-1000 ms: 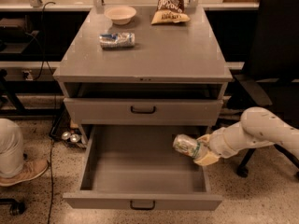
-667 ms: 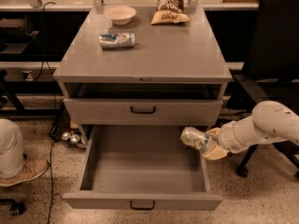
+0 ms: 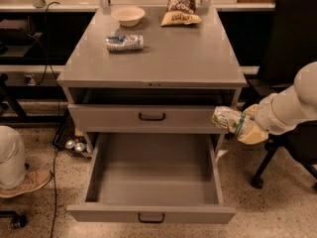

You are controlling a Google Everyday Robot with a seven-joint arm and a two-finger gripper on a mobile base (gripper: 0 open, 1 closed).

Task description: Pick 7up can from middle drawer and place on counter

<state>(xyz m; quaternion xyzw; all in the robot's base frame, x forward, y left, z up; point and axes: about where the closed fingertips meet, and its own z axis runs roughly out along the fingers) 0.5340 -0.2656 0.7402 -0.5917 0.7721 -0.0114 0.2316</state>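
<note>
silvery can (image 3: 226, 118) in pincer (image 3: 243, 125), outside drawer (image 3: 148, 214)

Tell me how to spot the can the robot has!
Find the grey cabinet with its big drawer pulled open. At its right side, the robot's pincer holds a whitish-green can sideways; the other can, blue and silver, lies on top.

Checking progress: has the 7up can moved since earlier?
Yes. In the tool, the 7up can rose rightward from the open drawer, level with the upper drawer front.
</note>
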